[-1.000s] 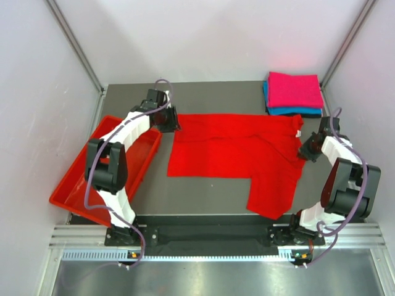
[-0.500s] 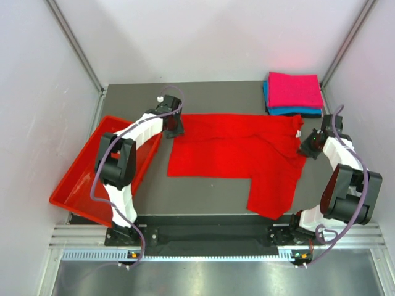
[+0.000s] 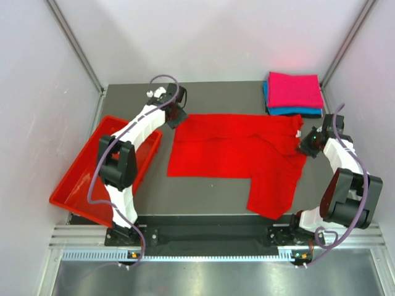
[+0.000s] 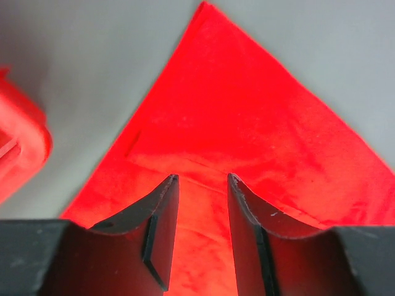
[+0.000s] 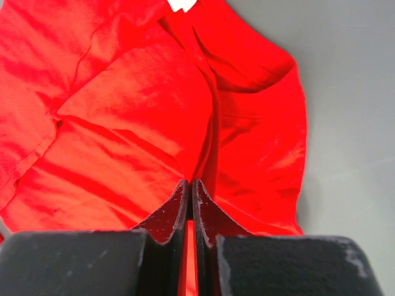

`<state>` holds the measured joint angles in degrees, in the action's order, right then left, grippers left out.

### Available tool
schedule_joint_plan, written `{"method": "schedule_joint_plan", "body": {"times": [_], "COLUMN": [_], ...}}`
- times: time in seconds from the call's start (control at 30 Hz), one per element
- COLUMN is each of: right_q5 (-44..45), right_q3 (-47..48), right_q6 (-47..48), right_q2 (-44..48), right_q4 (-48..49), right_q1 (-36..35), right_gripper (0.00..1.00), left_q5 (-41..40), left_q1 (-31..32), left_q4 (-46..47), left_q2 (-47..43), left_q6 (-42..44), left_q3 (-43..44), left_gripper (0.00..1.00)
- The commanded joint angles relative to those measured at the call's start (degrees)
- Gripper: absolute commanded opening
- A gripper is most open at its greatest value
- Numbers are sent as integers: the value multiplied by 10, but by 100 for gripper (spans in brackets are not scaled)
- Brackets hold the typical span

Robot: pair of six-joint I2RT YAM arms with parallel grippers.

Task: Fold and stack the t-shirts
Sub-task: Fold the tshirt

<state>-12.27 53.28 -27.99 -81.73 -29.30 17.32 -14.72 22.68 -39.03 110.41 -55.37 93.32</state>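
Right gripper (image 5: 190, 182) pinches bright red t-shirt (image 3: 234, 151), spread flat, wrinkled.

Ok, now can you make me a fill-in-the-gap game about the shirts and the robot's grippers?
1. The spread-out t-shirt on the table is coloured ___.
2. In the folded pile, the teal-blue t-shirt lies under a ___ one.
3. The left gripper hangs over the spread-out t-shirt with its jaws ___.
4. The right gripper is ___ on the spread-out t-shirt's cloth.
Missing words: red, pink, open, shut.
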Motion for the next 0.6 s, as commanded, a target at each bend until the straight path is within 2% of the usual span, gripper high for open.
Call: {"method": "schedule_joint_plan", "body": {"times": [0.0,0.13,0.37,0.57], "right_q5": [-21,-27,-28,-29], "right_q3": [2,6,2,1], "right_q6": [8,6,6,6], "right_q2": [25,27,32,34], "right_q4": [18,18,18,20], "right_q1": [-4,-4,-6,-5], "right_gripper": [0,0,0,0], "left_q5": [-38,-36,-57,-51], "left_q1": [4,4,4,4], "left_q4": [-78,-42,-73,-69], "left_q2": [-12,-29,16,39], "left_q6": [-124,-205,-253,-292], "left_q3": [-10,-63,-27,-29], "left_gripper": [42,41,41,40]}}
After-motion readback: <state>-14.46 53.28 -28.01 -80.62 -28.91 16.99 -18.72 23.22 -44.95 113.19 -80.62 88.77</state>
